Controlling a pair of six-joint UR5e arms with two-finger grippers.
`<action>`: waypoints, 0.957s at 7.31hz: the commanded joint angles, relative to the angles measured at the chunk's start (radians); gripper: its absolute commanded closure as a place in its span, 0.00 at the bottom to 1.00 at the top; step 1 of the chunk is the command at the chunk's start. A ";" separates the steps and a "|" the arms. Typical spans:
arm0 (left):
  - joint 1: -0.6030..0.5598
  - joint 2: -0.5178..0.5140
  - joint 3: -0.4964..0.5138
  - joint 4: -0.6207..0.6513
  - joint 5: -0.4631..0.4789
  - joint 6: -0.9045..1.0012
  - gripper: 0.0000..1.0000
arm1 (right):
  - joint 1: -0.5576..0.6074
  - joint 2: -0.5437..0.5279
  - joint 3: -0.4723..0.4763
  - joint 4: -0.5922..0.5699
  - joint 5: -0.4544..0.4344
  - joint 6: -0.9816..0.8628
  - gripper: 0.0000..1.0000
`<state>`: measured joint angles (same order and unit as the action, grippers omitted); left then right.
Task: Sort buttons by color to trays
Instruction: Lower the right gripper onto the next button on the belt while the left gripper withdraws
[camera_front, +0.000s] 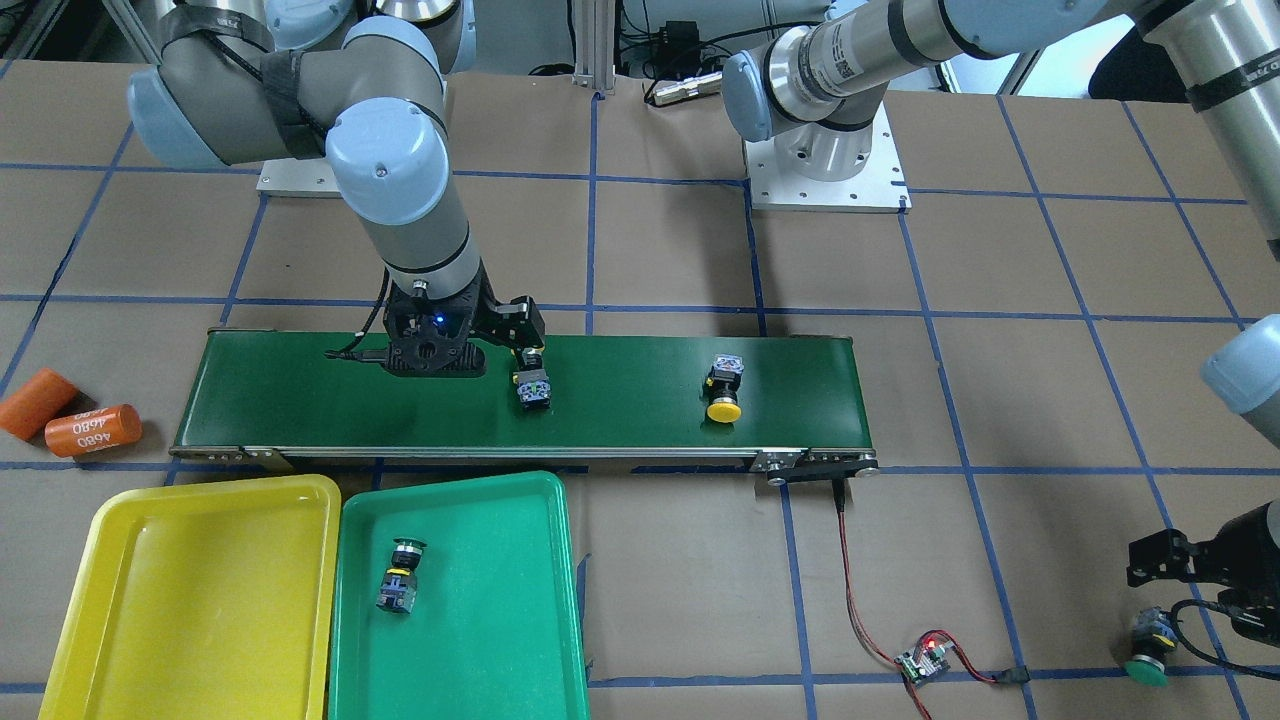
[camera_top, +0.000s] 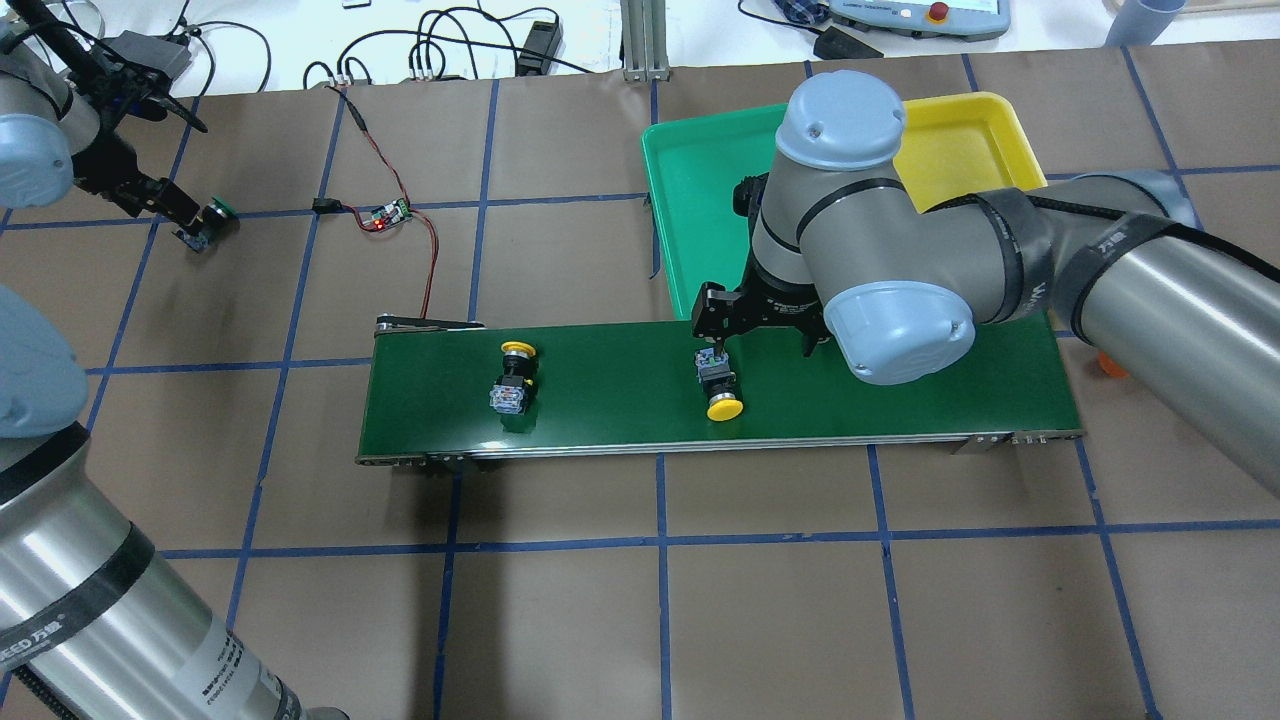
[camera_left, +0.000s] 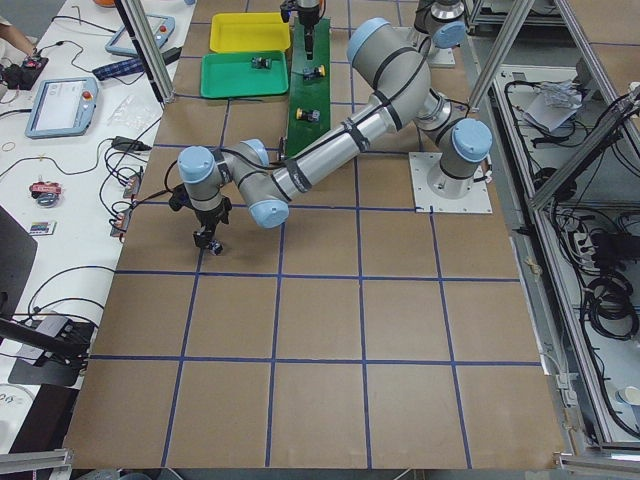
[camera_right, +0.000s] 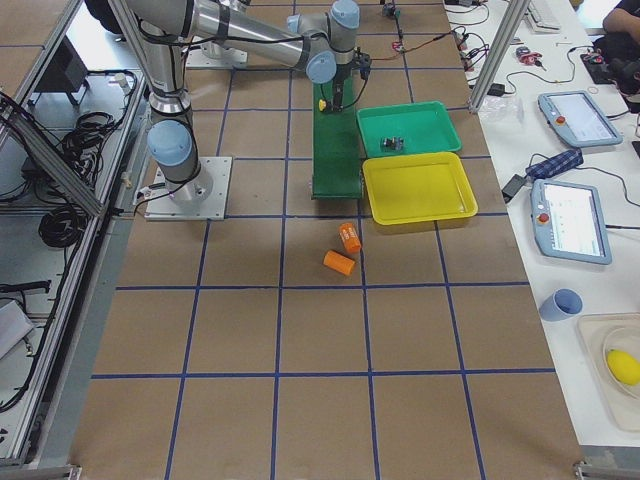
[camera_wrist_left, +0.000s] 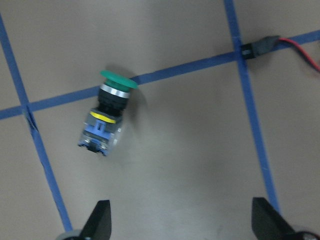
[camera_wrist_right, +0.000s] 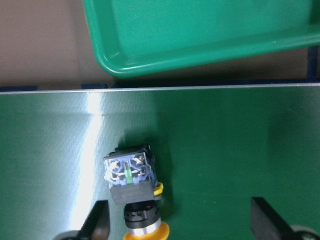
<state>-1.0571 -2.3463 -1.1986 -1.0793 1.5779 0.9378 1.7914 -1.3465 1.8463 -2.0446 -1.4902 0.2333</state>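
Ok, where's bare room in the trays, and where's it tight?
The yellow tray is bare throughout. The green tray holds one black button near its yellow-tray side; the rest is free. The conveyor belt is tight mid-length: the right hand hangs over one yellow button, another yellow button lies farther along.

1. The surface (camera_front: 680, 600) is covered in matt brown paper, marked off with blue tape.
2. The conveyor belt (camera_front: 620, 400) is smooth and dark green with a soft sheen. The right wrist view shows a pale streak of reflected light on it, and its edge rail is bare metal.
3. The yellow tray (camera_front: 200, 600) and the green tray (camera_front: 490, 620) are glossy moulded plastic.
4. The yellow-capped button (camera_front: 724, 390) has a smooth plastic cap. The green-capped button (camera_wrist_left: 109, 117) carries a shiny metal ring under its cap.
5. The right arm (camera_front: 400, 200) has brushed grey metal tubes and pale blue plastic caps.
6. The right end effector (camera_wrist_right: 181, 210) has matt black fingers.
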 joint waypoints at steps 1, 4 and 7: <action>0.002 -0.077 0.053 0.018 -0.018 0.064 0.00 | 0.026 0.039 0.001 -0.019 0.001 0.003 0.00; -0.009 -0.087 0.051 0.001 -0.038 0.061 0.73 | 0.029 0.081 0.001 -0.019 -0.012 0.003 0.12; -0.015 0.006 -0.007 -0.191 -0.064 -0.038 1.00 | 0.020 0.078 -0.004 -0.019 -0.022 0.003 1.00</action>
<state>-1.0694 -2.3999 -1.1688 -1.1658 1.5230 0.9556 1.8160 -1.2654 1.8434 -2.0632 -1.5097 0.2357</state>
